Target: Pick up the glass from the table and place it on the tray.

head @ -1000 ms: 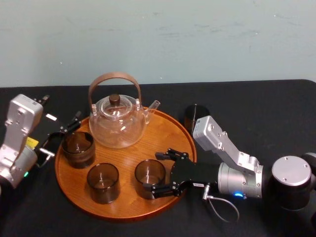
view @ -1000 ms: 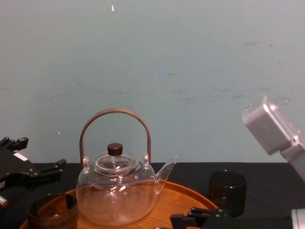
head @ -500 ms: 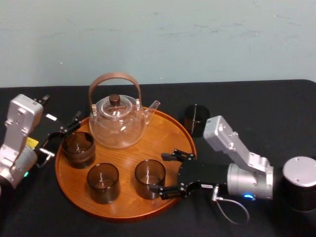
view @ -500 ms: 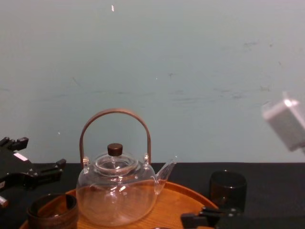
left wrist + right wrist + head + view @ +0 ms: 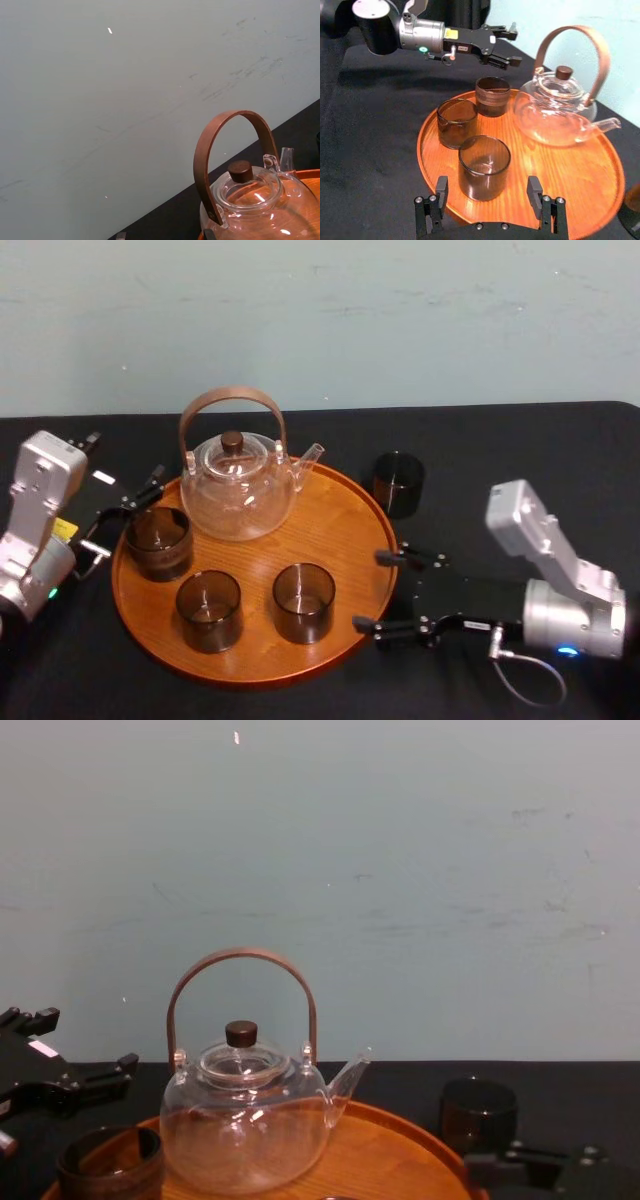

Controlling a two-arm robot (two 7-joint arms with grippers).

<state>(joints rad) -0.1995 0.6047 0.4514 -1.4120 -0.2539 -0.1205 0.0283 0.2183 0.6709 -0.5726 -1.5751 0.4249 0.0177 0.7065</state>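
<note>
Black fingers of the right gripper [image 5: 368, 590] stand spread and empty just off the near right rim of the tray [image 5: 340, 525], where three glasses [image 5: 303, 602] already sit. The fourth glass [image 5: 398, 483] waits farther back on the table [image 5: 500, 450], just beyond the rim, not yet grasped. The left gripper [image 5: 510, 45], also spread, idles at the tray's left side.

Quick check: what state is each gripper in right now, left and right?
Left gripper: open, holding nothing.
Right gripper: open, holding nothing.

Head cam high, chest cam low; both see tray [image 5: 345, 525].
</note>
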